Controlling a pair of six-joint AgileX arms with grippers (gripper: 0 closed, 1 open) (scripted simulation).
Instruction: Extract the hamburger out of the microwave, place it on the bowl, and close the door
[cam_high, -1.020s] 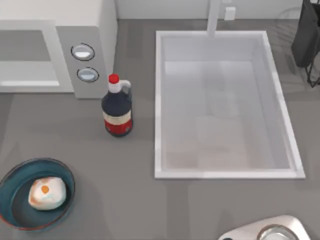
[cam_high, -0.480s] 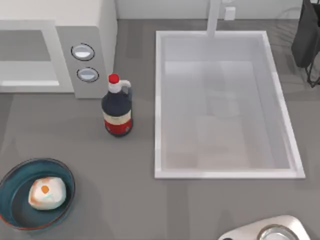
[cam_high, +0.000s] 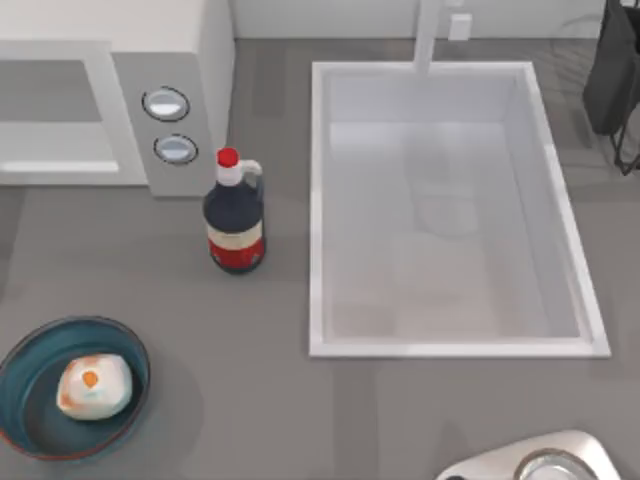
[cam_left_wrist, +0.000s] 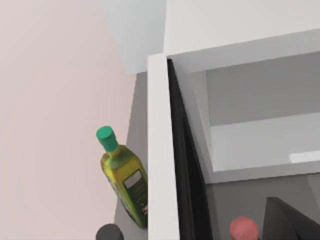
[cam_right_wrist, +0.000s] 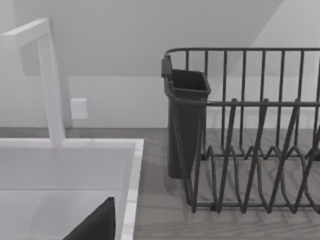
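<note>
The hamburger (cam_high: 93, 386) lies inside the teal bowl (cam_high: 30, 405) at the table's front left. At the back left stands the white microwave (cam_high: 170, 60), its cavity showing to the left of the two knobs. In the left wrist view the door (cam_left_wrist: 159, 150) stands open, seen edge-on close up, with its dark window (cam_left_wrist: 189, 170) facing the bare microwave cavity (cam_left_wrist: 260, 95). A dark part of my left gripper (cam_left_wrist: 289, 221) shows beside the door. A dark part of my right gripper (cam_right_wrist: 96, 226) hangs over the sink's corner, near the dish rack.
A dark sauce bottle with a red cap (cam_high: 235, 218) stands just right of the microwave. The large white sink (cam_high: 320, 210) and its faucet (cam_right_wrist: 50, 85) take the middle. A black dish rack (cam_right_wrist: 250, 130) is at the back right, a green oil bottle (cam_left_wrist: 125, 185) behind the door, a shiny metal round thing (cam_high: 548, 466) at the front right.
</note>
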